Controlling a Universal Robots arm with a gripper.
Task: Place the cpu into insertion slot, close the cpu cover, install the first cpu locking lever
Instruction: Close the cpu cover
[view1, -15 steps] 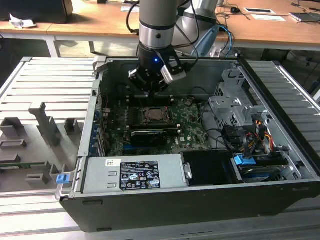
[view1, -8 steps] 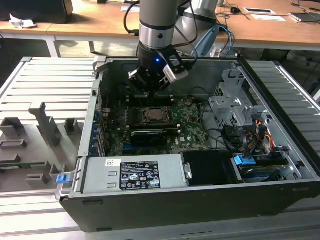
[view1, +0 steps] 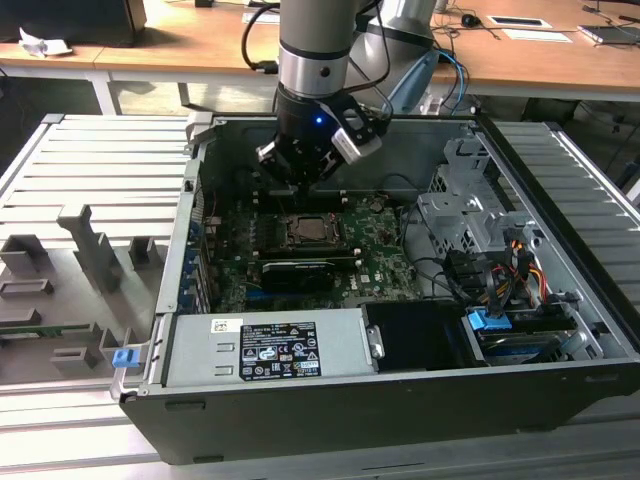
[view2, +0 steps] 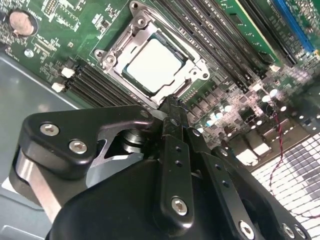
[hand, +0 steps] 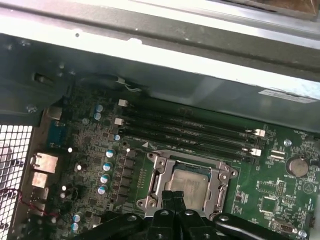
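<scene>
Grey ribbed table up front carries the open computer case. Nearest me inside it sits the power supply with its white label. A blue clip is at the case's front corner on the exterior view's left. Next back is the green circuit board, with a long black card lying just in front of the insertion slot. I see the cpu seated in that slot, pale face up. The cpu cover lies flat around it, framing the chip in both wrist views. My 1 arm stands above the board. The gripper hangs over the slot's edge, fingers pressed together with nothing between them, tips right at the cover's rim. Touching or not, I cannot tell. Beyond the slot run long black memory slots, with a round coin battery off to one side of the board. Farthest off, wooden desks line the room.
</scene>
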